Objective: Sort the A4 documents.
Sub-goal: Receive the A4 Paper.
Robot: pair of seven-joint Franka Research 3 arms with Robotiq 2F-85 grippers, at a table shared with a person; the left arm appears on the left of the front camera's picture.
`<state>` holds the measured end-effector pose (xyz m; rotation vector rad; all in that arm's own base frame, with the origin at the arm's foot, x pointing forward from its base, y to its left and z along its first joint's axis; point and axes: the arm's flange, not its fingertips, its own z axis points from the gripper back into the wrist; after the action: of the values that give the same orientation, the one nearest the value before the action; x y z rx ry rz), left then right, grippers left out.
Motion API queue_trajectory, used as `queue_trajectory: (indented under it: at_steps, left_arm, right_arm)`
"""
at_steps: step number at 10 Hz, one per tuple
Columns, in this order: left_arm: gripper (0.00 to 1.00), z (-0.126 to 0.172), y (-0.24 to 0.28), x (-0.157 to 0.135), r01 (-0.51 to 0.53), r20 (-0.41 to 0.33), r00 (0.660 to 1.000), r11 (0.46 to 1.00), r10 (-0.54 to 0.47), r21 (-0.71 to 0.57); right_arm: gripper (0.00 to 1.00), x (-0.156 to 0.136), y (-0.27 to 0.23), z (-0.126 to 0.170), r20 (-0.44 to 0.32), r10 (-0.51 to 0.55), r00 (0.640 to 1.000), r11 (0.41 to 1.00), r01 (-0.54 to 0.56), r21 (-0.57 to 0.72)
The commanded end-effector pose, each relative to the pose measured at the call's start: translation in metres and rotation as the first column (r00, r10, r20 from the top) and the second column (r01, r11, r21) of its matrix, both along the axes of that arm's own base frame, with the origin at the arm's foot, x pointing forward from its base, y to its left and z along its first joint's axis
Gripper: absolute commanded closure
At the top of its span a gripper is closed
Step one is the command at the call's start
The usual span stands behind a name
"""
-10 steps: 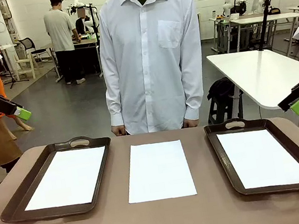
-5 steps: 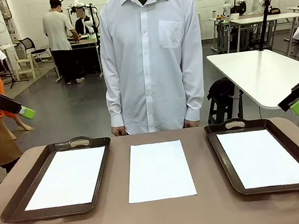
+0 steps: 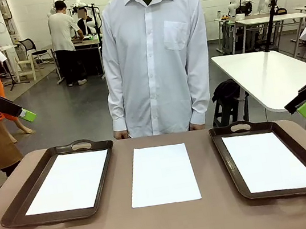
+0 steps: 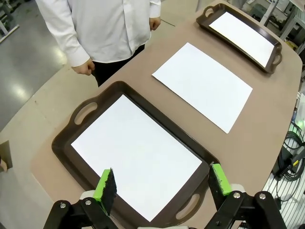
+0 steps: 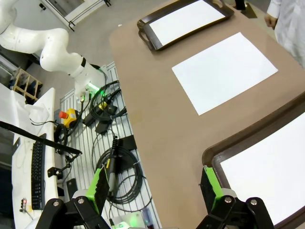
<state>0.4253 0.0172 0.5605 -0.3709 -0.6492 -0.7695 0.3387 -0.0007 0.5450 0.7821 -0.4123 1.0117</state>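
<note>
Standing at the far edge of the brown table, a person in a white shirt faces the rig, hands low at the table's rim, well apart from the paper. Two dark brown handled trays lie flat: the left tray and the right tray, each rimming one A4 sheet, the left sheet and the right sheet. The middle sheet lies bare on the tabletop between the trays, touching neither, its edges open all round. A white table stands behind on the right. The left gripper hangs high, well above the table, out beyond the left tray in the front view; its wrist camera looks down onto that tray, green pads spread wide, pinching nothing. The right gripper hangs raised at the table's right side, jaws likewise spread and empty, with the right tray's corner under one finger and coiled cables on the slatted metal rack beside the table.
</note>
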Motion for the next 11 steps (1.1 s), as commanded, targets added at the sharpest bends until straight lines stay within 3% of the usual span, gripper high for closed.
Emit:
queue_trajectory:
  at_steps: [1,11]
  left_arm:
    - [0.0,0.0014,-0.0001,-0.0001,0.002,-0.002,1.0,1.0,-0.002,-0.007]
    - [0.0,0.0014,-0.0001,-0.0001,0.002,-0.002,1.0,1.0,-0.002,-0.007]
  right_arm:
    - [0.0,-0.0001,0.0004,0.0,0.003,0.005,1.0,1.0,-0.005,0.007]
    - [0.0,-0.0001,0.0004,0.0,0.003,0.005,1.0,1.0,-0.005,0.007]
